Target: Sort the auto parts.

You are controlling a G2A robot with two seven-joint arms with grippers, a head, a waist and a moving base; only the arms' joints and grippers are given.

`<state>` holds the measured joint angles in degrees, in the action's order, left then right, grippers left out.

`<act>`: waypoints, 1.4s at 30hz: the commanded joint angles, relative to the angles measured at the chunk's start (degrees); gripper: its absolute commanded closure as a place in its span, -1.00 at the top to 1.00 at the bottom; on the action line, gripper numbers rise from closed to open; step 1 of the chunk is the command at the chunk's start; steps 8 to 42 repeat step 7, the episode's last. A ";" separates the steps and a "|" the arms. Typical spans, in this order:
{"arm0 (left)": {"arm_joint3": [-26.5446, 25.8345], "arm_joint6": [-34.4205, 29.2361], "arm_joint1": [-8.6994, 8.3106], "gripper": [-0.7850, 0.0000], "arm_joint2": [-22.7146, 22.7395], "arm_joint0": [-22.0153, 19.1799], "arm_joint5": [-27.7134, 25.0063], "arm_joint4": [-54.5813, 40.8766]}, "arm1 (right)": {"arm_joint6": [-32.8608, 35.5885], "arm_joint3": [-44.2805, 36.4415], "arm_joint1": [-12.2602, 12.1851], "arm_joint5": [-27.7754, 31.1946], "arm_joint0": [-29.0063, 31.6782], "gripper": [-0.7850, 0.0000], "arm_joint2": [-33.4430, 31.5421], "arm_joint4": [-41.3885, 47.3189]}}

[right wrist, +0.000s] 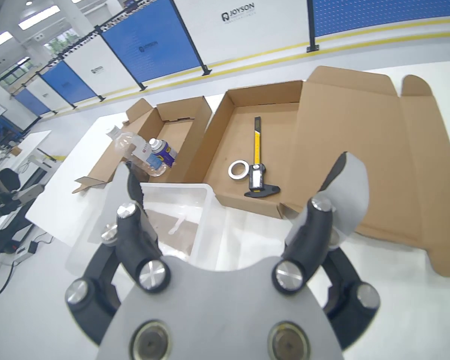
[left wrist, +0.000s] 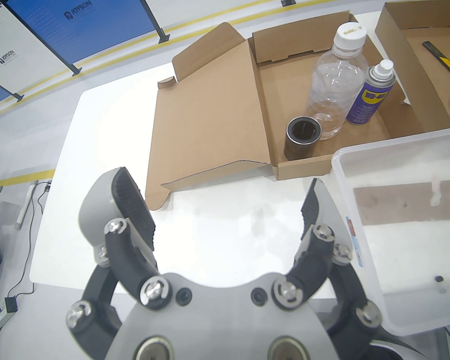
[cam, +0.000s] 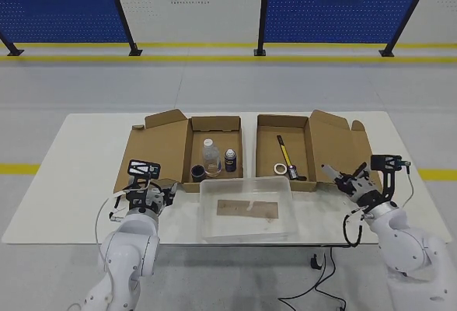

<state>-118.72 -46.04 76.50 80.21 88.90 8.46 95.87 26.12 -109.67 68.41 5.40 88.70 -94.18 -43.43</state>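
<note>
One white tabletop (cam: 73, 179) is loaded with a left box (cam: 217, 124), a right box (cam: 281, 123) and, at six o'clock from them, a clear bin (cam: 247, 179). A bottle (cam: 211, 155), spray can (cam: 230, 160) and black cylinder (cam: 197, 172) stand in the left box, at two o'clock from the left pincer (left wrist: 217, 189). The cylinder's base is hidden by the box wall. A caliper (cam: 285, 155) and tape ring (cam: 280, 169) lie in the right box, at ten o'clock from the right pincer (right wrist: 234, 166). Both pincers are spread wide, empty.

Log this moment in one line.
left pincer open | right pincer open | left box: bottle, can, cylinder | right box: caliper, ring
</note>
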 commanded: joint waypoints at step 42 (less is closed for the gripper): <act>0.00 0.00 0.00 1.00 0.00 0.00 0.00 0.00 | -0.04 0.13 0.01 0.16 -0.14 1.00 0.07 0.08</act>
